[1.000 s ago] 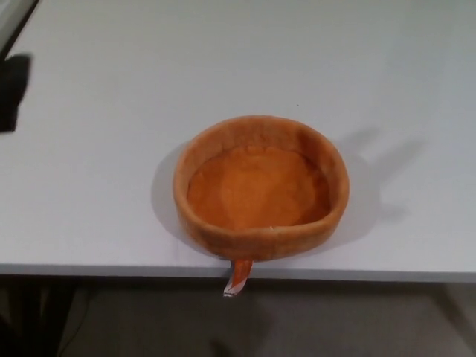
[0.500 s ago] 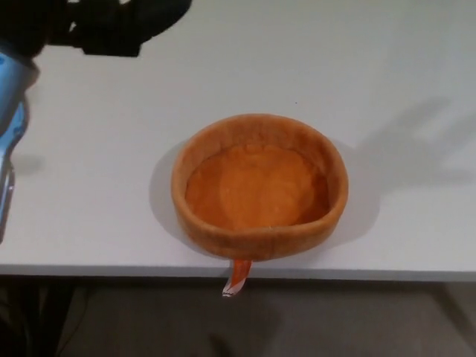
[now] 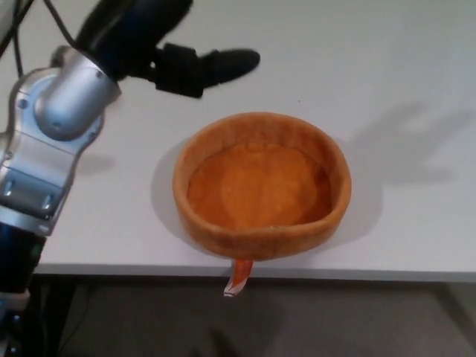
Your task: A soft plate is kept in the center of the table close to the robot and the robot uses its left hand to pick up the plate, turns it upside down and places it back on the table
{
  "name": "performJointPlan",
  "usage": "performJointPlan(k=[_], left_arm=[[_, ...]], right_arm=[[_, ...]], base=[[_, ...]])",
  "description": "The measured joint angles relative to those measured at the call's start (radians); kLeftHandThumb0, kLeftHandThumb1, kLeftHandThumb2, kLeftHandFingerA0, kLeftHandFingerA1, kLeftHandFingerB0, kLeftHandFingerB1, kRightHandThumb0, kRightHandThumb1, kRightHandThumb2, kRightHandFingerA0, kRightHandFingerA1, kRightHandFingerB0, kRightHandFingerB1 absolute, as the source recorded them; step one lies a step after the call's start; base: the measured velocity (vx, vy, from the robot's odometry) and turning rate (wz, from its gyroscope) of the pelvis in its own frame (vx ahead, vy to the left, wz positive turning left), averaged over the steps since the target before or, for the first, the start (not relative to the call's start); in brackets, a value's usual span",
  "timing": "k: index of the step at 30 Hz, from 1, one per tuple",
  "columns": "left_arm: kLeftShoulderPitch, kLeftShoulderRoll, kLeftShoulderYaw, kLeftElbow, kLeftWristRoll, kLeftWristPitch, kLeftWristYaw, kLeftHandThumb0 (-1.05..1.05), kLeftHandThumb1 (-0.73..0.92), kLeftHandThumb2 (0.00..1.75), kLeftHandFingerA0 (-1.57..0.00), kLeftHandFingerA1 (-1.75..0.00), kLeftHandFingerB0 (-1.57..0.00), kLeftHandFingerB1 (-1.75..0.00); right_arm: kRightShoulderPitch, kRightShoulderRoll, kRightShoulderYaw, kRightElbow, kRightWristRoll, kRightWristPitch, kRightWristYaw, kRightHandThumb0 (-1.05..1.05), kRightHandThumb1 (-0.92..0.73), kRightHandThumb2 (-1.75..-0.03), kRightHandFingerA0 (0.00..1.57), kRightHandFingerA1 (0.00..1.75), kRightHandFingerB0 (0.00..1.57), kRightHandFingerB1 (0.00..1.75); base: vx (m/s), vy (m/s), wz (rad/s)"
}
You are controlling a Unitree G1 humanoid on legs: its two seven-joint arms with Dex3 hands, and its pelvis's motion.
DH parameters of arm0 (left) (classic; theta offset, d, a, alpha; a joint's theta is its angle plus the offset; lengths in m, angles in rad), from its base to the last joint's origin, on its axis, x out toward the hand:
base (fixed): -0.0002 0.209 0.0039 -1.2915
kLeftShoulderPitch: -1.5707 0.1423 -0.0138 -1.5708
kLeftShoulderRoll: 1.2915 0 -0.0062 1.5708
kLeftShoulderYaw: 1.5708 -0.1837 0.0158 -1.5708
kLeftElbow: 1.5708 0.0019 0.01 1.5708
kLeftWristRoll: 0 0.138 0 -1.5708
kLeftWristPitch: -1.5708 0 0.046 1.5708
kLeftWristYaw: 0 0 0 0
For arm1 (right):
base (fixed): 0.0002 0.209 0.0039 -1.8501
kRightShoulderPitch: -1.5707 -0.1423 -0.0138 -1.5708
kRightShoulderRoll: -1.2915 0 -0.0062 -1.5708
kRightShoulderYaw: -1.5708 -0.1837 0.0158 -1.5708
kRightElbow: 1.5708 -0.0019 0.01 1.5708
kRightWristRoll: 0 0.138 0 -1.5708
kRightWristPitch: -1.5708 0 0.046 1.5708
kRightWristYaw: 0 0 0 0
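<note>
Plain white worktop, front edge low in frame. Soft orange plate sits lower centre at that edge, opening up, roughly round so no clear long axis; tag hangs over the edge. Left hand at upper left, above and apart from the plate, holding nothing; finger spread unclear. Judged: approach step. Next: descend to near rim, pinch wall.
</note>
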Motion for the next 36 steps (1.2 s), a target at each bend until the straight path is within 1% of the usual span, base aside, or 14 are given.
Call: performJointPlan(k=[7, 8, 9, 10, 13, 14, 21, 22, 24, 25, 27, 28, 29, 36], left_arm=[[0.007, 0.025, -0.075, 0.045, 0.070, 0.001, -0.036, -0.99, 0.78, 0.65, -0.24, -0.35, -0.24, -0.29], [0.014, 0.032, -0.091, 0.047, 0.082, 0.001, -0.046, -0.93, 0.58, 1.03, -0.19, -0.46, -0.15, -0.40], [0.021, 0.035, -0.101, 0.047, 0.090, 0.001, -0.053, -0.93, 0.58, 1.03, -0.19, -0.46, -0.15, -0.40], [0.026, 0.039, -0.109, 0.049, 0.097, -0.002, -0.057, -0.98, 0.76, 0.64, -0.26, -0.36, -0.26, -0.30], [0.049, 0.056, -0.134, 0.057, 0.118, -0.013, -0.071, -1.00, 0.76, 0.64, -0.26, -0.36, -0.26, -0.30], [0.053, 0.060, -0.140, 0.057, 0.125, -0.014, -0.076, -1.00, 0.76, 0.64, -0.25, -0.35, -0.25, -0.29], [0.073, 0.089, -0.186, 0.051, 0.165, -0.014, -0.128, -1.03, 0.76, 0.65, -0.27, -0.34, -0.26, -0.28], [0.076, 0.091, -0.191, 0.047, 0.170, -0.014, -0.137, -1.03, 0.75, 0.65, -0.27, -0.34, -0.25, -0.28], [0.083, 0.094, -0.198, 0.039, 0.178, -0.014, -0.149, -1.04, 0.76, 0.65, -0.27, -0.34, -0.25, -0.29], [0.089, 0.096, -0.202, 0.035, 0.184, -0.014, -0.154, -1.03, 0.75, 0.64, -0.27, -0.35, -0.25, -0.29], [0.095, 0.098, -0.209, 0.032, 0.193, -0.015, -0.163, -1.03, 0.74, 0.64, -0.27, -0.34, -0.25, -0.28], [0.097, 0.099, -0.210, 0.031, 0.195, -0.015, -0.164, -1.03, 0.74, 0.64, -0.28, -0.35, -0.26, -0.29], [0.101, 0.099, -0.213, 0.030, 0.203, -0.015, -0.168, -1.03, 0.74, 0.64, -0.28, -0.35, -0.25, -0.29], [0.131, 0.107, -0.226, 0.027, 0.243, -0.025, -0.180, -1.03, 0.73, 0.63, -0.28, -0.34, -0.26, -0.29]], right_arm=[[-0.009, 0.000, 0.000, -0.002, -0.007, 0.002, -0.005, -0.75, -0.91, -0.68, 0.35, 0.43, 0.25, 0.32], [-0.011, 0.000, -0.001, -0.003, -0.007, 0.004, -0.006, -0.75, -0.72, -1.06, 0.30, 0.54, 0.18, 0.46], [-0.012, 0.000, -0.001, -0.004, -0.008, 0.005, -0.007, -0.75, -0.72, -1.06, 0.30, 0.54, 0.18, 0.46], [-0.012, 0.000, -0.001, -0.004, -0.008, 0.005, -0.007, -0.76, -0.73, -1.06, 0.31, 0.54, 0.18, 0.46], [-0.013, 0.000, -0.001, -0.004, -0.010, 0.006, -0.012, -0.75, -0.73, -1.06, 0.30, 0.54, 0.18, 0.46], [-0.014, 0.000, -0.001, -0.004, -0.011, 0.007, -0.013, -0.77, -0.91, -0.68, 0.35, 0.43, 0.24, 0.33], [-0.021, 0.000, 0.000, -0.004, -0.015, 0.008, -0.015, -0.75, -0.91, -0.67, 0.35, 0.43, 0.24, 0.33], [-0.022, 0.000, -0.001, -0.004, -0.015, 0.008, -0.015, -0.76, -0.72, -1.06, 0.29, 0.53, 0.18, 0.46], [-0.022, 0.000, -0.001, -0.005, -0.016, 0.010, -0.015, -0.76, -0.72, -1.07, 0.28, 0.53, 0.17, 0.46], [-0.022, 0.000, 0.000, -0.006, -0.017, 0.012, -0.015, -0.76, -0.91, -0.68, 0.35, 0.42, 0.23, 0.33], [-0.022, 0.000, 0.000, -0.008, -0.019, 0.016, -0.015, -0.76, -0.90, -0.67, 0.35, 0.41, 0.24, 0.33], [-0.022, 0.000, -0.001, -0.008, -0.019, 0.016, -0.016, -0.76, -0.73, -1.07, 0.29, 0.53, 0.16, 0.46], [-0.022, 0.000, -0.001, -0.010, -0.021, 0.019, -0.017, -0.76, -0.91, -0.67, 0.35, 0.41, 0.24, 0.32], [-0.028, 0.000, -0.001, -0.009, -0.026, 0.021, -0.018, -0.76, -0.91, -0.67, 0.36, 0.42, 0.23, 0.32]], base=[[0.00, 0.000, 0.00], [0.00, 0.000, 0.00], [0.00, 0.000, 0.00], [0.00, 0.000, 0.00], [0.00, 0.000, 0.00], [0.00, 0.000, 0.00], [0.00, 0.000, 0.00], [0.00, 0.000, 0.00], [0.00, 0.000, 0.00], [0.00, 0.000, 0.00], [0.00, 0.000, 0.00], [0.00, 0.000, 0.00], [0.00, 0.000, 0.00], [0.00, 0.000, 0.00]])
